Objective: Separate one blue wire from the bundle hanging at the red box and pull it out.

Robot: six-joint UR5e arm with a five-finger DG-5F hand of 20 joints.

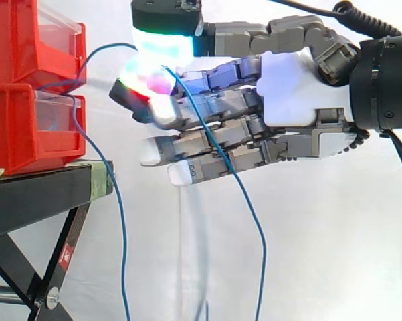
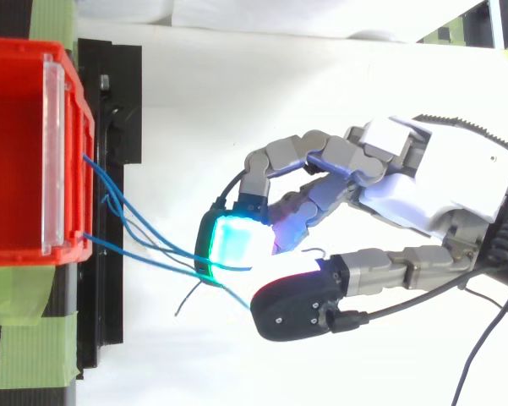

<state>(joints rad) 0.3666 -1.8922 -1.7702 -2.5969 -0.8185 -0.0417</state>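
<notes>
A robot hand [image 1: 287, 87] reaches in level, its fingers pointing at two stacked red bins [image 1: 27, 127] just beyond its fingertips. The hand is closed in a pinch: the thumb [image 1: 164, 40], glowing white and cyan, lies along the top, and a curled finger pad [image 1: 144, 90] glowing red and green presses up beneath it. One thin blue wire [image 1: 114, 45] is caught between them. On the fingertip side it arches across the short gap to the lower bin. On the palm side it comes out of the pinch, slants down across the other, straighter fingers, and hangs slack well below the hand. A second blue strand [image 1: 123, 234] drops from the lower bin, ahead of the fingertips and apart from them, past the black stand [image 1: 33, 190] under the bins.

From above, the bundle [image 2: 165, 245] of blue strands fans out from the bin's front edge and draws together under the cyan-green pad [image 2: 232, 241].
</notes>
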